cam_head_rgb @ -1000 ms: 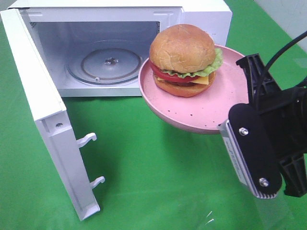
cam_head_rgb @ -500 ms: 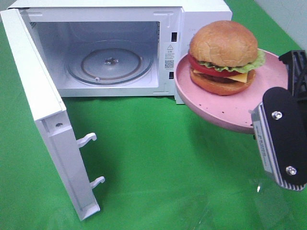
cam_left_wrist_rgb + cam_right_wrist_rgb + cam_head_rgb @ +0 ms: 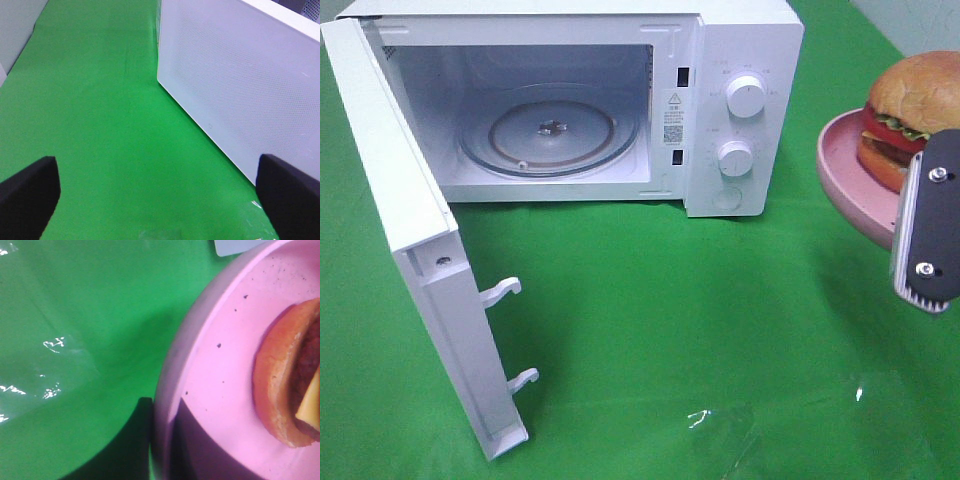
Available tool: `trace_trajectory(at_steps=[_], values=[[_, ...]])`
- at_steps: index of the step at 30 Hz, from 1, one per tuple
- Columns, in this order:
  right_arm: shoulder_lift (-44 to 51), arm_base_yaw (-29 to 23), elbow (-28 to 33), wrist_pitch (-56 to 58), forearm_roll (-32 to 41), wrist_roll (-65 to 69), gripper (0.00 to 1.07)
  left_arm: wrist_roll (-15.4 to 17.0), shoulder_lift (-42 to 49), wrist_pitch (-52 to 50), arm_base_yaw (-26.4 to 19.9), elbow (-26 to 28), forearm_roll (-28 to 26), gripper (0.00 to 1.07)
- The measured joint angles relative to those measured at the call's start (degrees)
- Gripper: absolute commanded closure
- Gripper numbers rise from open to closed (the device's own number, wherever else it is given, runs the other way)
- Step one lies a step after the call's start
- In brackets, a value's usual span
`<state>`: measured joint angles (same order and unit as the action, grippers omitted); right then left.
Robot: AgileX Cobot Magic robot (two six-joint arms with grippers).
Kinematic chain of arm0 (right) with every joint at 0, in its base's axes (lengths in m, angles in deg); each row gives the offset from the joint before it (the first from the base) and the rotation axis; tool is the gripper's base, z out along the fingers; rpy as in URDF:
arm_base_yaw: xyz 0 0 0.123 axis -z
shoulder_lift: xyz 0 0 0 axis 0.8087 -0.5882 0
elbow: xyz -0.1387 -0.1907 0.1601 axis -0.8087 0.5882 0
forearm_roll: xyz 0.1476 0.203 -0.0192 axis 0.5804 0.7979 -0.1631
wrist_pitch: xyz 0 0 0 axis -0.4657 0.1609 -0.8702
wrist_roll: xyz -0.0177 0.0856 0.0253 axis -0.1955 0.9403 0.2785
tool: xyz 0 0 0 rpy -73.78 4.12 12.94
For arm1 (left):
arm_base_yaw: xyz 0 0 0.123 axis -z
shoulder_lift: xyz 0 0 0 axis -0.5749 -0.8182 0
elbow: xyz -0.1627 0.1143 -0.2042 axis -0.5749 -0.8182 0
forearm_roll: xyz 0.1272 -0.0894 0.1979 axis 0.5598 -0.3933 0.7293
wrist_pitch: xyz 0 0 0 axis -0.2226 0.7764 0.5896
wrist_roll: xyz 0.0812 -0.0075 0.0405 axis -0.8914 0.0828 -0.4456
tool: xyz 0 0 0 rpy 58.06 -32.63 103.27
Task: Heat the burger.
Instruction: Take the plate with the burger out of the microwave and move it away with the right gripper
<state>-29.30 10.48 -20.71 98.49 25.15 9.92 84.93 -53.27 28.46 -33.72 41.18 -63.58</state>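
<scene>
Green cloth covers the table. Right gripper (image 3: pixel 926 225), jaws clamped on the plate (image 3: pixel 845 175), holds the burger (image 3: pixel 910 115) at three o'clock from the microwave (image 3: pixel 570 100); left jaws spread, empty. Next, I think, carry it further away to the right.

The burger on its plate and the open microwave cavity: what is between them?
In the exterior high view, the microwave's control panel with two white knobs lies between the burger and the cavity, beside bare green cloth.
</scene>
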Motion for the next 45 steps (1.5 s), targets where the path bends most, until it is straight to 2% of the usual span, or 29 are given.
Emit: trace_trajectory(at_steps=[17, 19, 31, 33, 41, 45], values=[[-2.1, 0.0, 0.0, 8.1, -8.5, 26.6, 1.07, 0.0, 0.0, 0.0, 0.0, 0.0, 0.0, 0.06], [-4.8, 0.0, 0.0, 9.1, -8.7, 32.9, 1.07, 0.0, 0.0, 0.0, 0.0, 0.0, 0.0, 0.06], [-13.8, 0.0, -0.1, 8.8, -11.4, 46.1, 1.07, 0.0, 0.0, 0.0, 0.0, 0.0, 0.0, 0.06], [-18.2, 0.1, -0.1, 8.8, -12.1, 51.6, 1.07, 0.0, 0.0, 0.0, 0.0, 0.0, 0.0, 0.06], [-25.6, 0.3, -0.1, 8.4, -12.3, 59.0, 1.06, 0.0, 0.0, 0.0, 0.0, 0.0, 0.0, 0.06], [-29.1, 2.1, -0.1, 7.1, -13.3, 63.3, 1.05, 0.0, 0.0, 0.0, 0.0, 0.0, 0.0, 0.06]])
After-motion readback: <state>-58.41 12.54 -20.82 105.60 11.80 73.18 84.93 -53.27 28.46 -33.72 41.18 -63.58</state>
